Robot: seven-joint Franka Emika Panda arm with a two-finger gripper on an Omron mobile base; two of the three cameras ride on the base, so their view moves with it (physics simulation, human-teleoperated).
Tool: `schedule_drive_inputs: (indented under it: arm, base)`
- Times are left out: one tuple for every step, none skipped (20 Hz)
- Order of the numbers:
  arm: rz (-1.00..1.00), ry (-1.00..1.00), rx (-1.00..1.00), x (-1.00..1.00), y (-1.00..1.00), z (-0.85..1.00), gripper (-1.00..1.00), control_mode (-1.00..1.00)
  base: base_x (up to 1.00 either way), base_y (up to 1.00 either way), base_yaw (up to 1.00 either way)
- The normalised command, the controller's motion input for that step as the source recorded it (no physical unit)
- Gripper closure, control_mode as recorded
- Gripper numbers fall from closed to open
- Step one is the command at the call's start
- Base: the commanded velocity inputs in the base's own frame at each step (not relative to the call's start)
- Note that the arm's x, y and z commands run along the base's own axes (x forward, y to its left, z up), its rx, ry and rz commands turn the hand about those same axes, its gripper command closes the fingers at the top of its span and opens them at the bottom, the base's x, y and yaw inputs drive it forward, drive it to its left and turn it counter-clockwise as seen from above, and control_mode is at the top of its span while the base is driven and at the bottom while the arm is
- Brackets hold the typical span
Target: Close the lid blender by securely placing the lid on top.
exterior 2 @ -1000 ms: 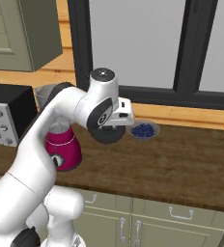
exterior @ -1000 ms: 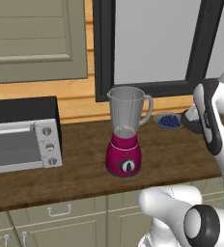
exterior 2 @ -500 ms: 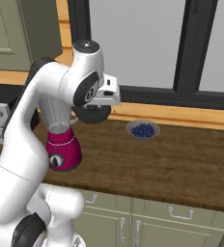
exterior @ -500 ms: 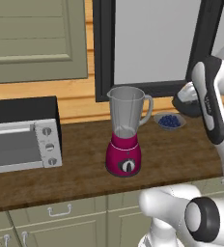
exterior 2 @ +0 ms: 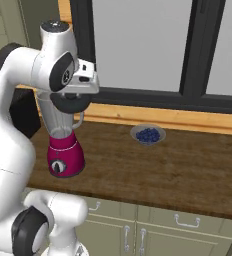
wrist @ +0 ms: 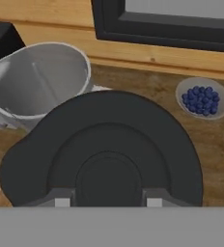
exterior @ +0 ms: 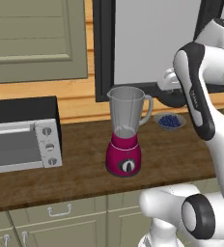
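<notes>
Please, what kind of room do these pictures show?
A kitchen, a rendered one. A wooden counter runs over cupboard doors and carries a blender, a toaster oven and a small bowl of blueberries, with a dark-framed window behind.

text: none readable | labels: none | blender (exterior: 125, 144) dial: marks too small to read

White arm arcs high through the upper left of the right base view, wrist bent downward, pincer (exterior 2: 73, 100) clamped tight on the lid (wrist: 102, 154), pointing straight down.
</notes>
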Motion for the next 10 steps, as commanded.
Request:
schedule_drive_inputs:
  arm:
    - [0.0,0.0,0.0,0.09,0.71,0.06,1.0,-1.0]
    - [0.0,0.0,0.0,0.11,0.69,0.03,1.0,-1.0]
    - [0.0,0.01,0.0,0.16,0.65,0.0,1.0,-1.0]
    - [0.0,0.02,0.0,0.19,0.63,0.0,1.0,-1.0]
    - [0.0,0.03,0.0,0.2,0.61,0.0,1.0,-1.0]
    - [0.0,0.03,0.0,0.2,0.61,0.0,1.0,-1.0]
    - [0.0,0.03,0.0,0.21,0.61,0.0,1.0,-1.0]
    - [0.0,0.03,0.0,0.21,0.59,0.0,1.0,-1.0]
    - [0.0,0.02,0.0,0.24,0.57,0.0,1.0,-1.0]
    - [0.0,0.03,0.0,0.27,0.53,0.0,1.0,-1.0]
  base:
    - [0.0,0.0,0.0]
    - [0.0,0.0,0.0]
    - [0.0,0.0,0.0]
    - [0.0,0.0,0.0]
    - [0.0,0.0,0.0]
    - [0.0,0.0,0.0]
    - [0.0,0.0,0.0]
    - [0.0,0.0,0.0]
    - [0.0,0.0,0.0]
    - [0.0,0.0,0.0]
